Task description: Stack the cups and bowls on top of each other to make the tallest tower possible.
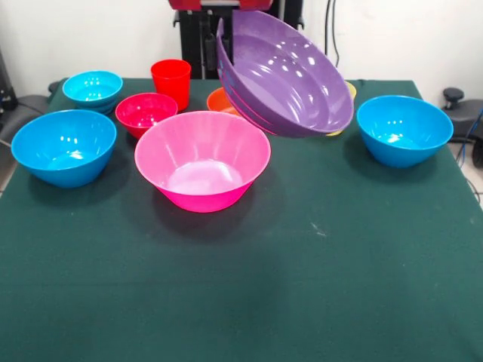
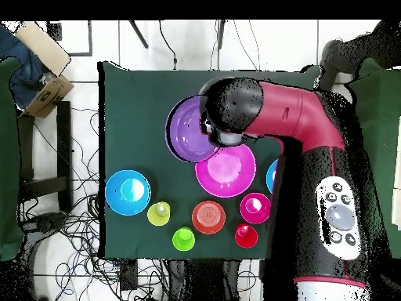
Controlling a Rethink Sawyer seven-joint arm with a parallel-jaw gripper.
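The wide purple bowl point(image 1: 285, 75) hangs tilted in the air, its opening facing up and to the front right. My gripper point(image 1: 213, 49) is shut on its raised left rim, its fingers in view on either side. Below and to the left of it the large pink bowl point(image 1: 202, 160) stands upright and empty on the cloth. From above, the purple bowl point(image 2: 188, 129) sits beside the pink bowl point(image 2: 225, 171), overlapping its edge, with the arm's wrist point(image 2: 235, 114) covering the gripper. A yellow cup point(image 1: 349, 92) peeks out behind the purple bowl.
Blue bowls stand at the left point(image 1: 64, 147) and right point(image 1: 404, 130). Behind the pink bowl are a cyan bowl point(image 1: 92, 87), a magenta-red bowl point(image 1: 145, 111), a red cup point(image 1: 171, 81) and an orange bowl point(image 1: 219, 100). A green cup point(image 2: 183, 238) shows from above.
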